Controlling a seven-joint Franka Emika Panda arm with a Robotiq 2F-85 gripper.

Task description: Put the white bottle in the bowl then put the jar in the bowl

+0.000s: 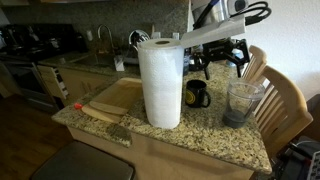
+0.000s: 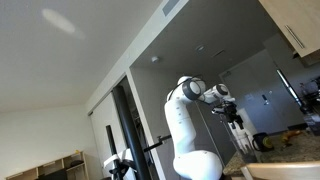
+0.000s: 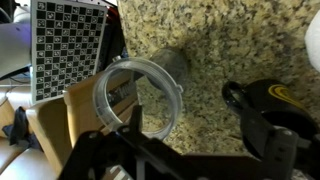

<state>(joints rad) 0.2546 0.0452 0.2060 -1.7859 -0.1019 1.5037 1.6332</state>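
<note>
The clear jar [image 1: 242,100] stands upright on the granite counter [image 1: 215,130], to the right of a black mug [image 1: 197,95]. In the wrist view I look down into the jar [image 3: 140,95], with the black mug [image 3: 272,100] to its right. My gripper [image 3: 195,125] is open and empty above the bare granite between them, and one finger lies over the jar's rim in the picture. In both exterior views the gripper [image 1: 232,55] [image 2: 235,115] hangs above the counter. The white bottle and the bowl are not in view.
A tall paper towel roll [image 1: 160,82] stands mid-counter and hides what is behind it. A wooden cutting board [image 1: 112,100] lies to its left. A wooden chair [image 1: 285,105] stands by the counter's right end. A checkerboard panel [image 3: 70,45] shows in the wrist view.
</note>
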